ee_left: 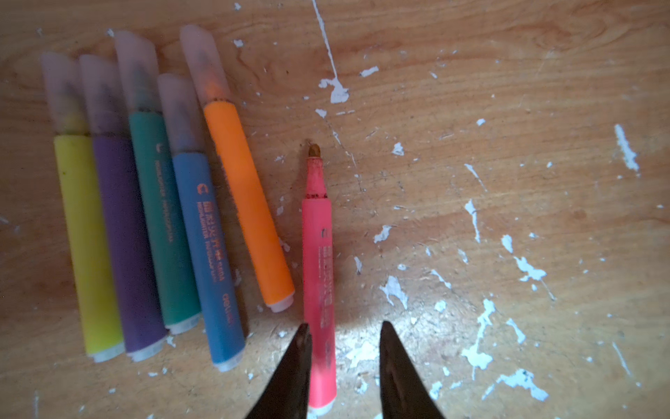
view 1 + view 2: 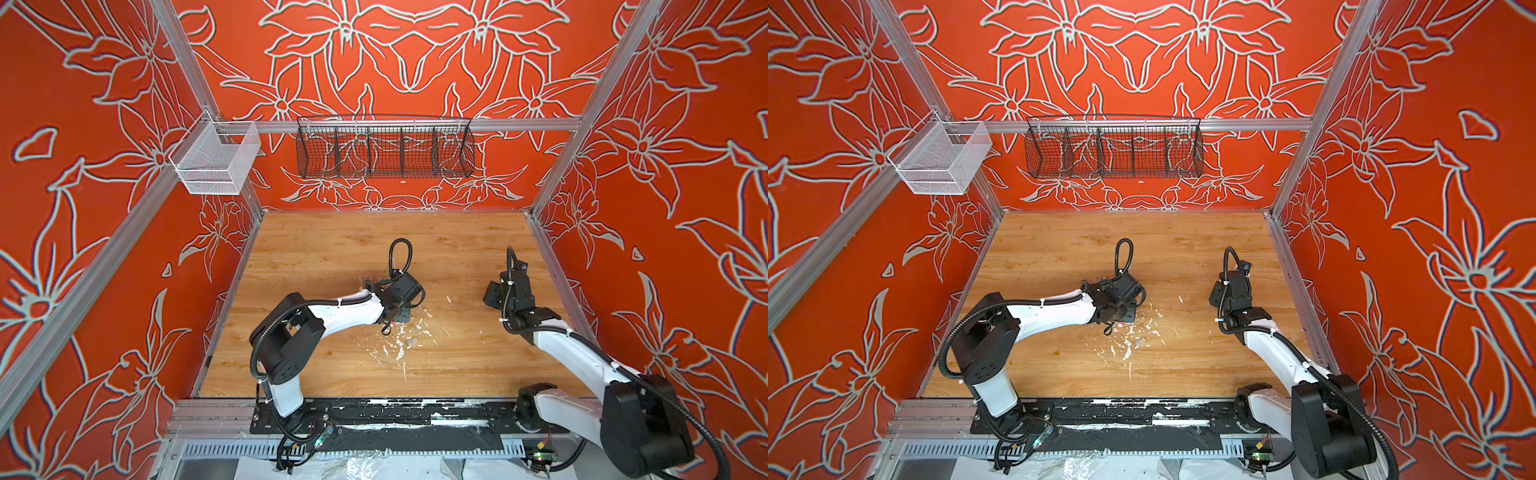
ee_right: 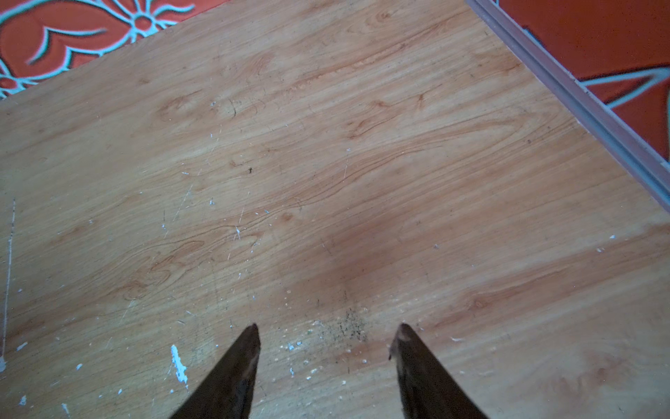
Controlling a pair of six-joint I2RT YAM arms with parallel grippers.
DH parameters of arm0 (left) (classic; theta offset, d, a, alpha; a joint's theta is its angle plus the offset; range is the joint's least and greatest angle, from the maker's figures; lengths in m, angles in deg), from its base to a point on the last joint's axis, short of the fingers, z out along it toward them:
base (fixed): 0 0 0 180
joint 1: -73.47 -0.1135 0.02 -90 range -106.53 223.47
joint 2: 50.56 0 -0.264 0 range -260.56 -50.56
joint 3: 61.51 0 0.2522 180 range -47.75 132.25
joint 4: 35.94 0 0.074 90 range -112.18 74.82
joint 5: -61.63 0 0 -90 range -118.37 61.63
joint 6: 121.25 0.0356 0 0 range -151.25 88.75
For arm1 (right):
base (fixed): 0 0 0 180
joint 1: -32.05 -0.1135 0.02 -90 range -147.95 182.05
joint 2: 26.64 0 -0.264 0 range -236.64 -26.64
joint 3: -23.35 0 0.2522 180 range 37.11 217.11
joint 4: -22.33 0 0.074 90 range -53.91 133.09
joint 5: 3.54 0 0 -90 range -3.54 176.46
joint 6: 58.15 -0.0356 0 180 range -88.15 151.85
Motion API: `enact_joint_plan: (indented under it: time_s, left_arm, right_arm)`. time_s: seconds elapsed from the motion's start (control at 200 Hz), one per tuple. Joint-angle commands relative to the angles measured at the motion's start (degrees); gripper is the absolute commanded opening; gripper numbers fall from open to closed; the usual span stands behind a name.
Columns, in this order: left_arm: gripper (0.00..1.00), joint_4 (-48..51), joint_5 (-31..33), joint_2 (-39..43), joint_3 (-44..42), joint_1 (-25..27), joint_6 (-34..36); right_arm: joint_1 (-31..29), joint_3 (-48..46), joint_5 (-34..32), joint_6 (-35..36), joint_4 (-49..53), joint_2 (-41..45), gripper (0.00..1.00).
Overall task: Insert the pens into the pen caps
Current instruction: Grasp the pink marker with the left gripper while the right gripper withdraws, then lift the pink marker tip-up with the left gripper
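Pink pen (image 1: pixel 318 275), uncapped, lies on the central tabletop (image 1: pixel 507 109) beside five capped pens (image 1: pixel 156 225), between the spread left tool (image 1: pixel 345 324). Likely light, stiff, slippery: grip mid-barrel. The right tool (image 3: pixel 329 325) hangs spread, empty.

Orange flowered walls (image 2: pixel 415 54) round me; flecked wood table (image 2: pixel 332 249) below; black wire basket (image 2: pixel 384 153) 12 o'clock, white mesh basket (image 2: pixel 208 166) 10 o'clock.

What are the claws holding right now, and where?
Nothing. The left claw straddles the pink pen near its back end, unclosed; the right claw is empty.
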Motion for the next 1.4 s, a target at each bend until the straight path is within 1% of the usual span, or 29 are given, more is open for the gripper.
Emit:
enact_joint_plan:
  time_s: [0.0, 0.24, 0.545, 0.606, 0.736, 0.901, 1.041, 1.126, 1.251, 1.391]
  left_arm:
    - [0.29, 1.78, 1.17, -2.46, 1.79, 0.16, 0.06]
    - [0.28, 2.68, 2.3, -5.11, 2.47, 0.17, -0.73]
    - [0.27, 2.49, 1.75, -8.32, 3.14, 0.19, -1.0]
    - [0.25, 2.68, 1.94, -8.9, 3.34, 0.17, -1.32]
    - [0.16, 2.77, 1.94, -9.47, 3.43, 0.17, -1.63]
    - [0.11, 2.62, 2.04, -9.26, 3.17, 0.17, -1.87]
    - [0.02, 2.27, 1.44, -8.81, 3.17, 0.17, -1.44]
    - [0.0, 1.67, -0.03, -7.62, 2.91, 0.17, -0.88]
    - [0.0, -0.14, -5.66, -3.87, 2.78, -0.07, 1.03]
    - [0.0, 4.24, -8.12, 0.62, 6.47, -0.36, 3.82]
  right_arm:
    - [0.11, -0.6, -0.62, 0.54, -0.65, -0.07, 0.62]
    - [0.12, -0.53, -0.44, 0.61, -0.74, -0.12, 0.62]
    - [0.1, -0.32, -0.1, 0.76, -0.59, -0.61, 0.63]
    - [0.15, -0.29, -0.09, 0.75, -0.65, -0.64, 0.63]
    - [0.13, -0.18, 0.0, 0.79, -0.65, -0.67, 0.63]
    - [0.11, -0.09, 0.09, 0.85, -0.65, -0.85, 0.63]
    - [0.11, -0.09, 0.12, 0.84, -0.65, -0.85, 0.63]
    - [0.14, -0.1, 0.17, 0.85, -0.68, -0.83, 0.63]
    - [0.18, -0.11, 0.17, 0.85, -0.66, -0.82, 0.63]
    - [0.1, -0.15, 0.17, 0.85, -0.65, -0.68, 0.63]
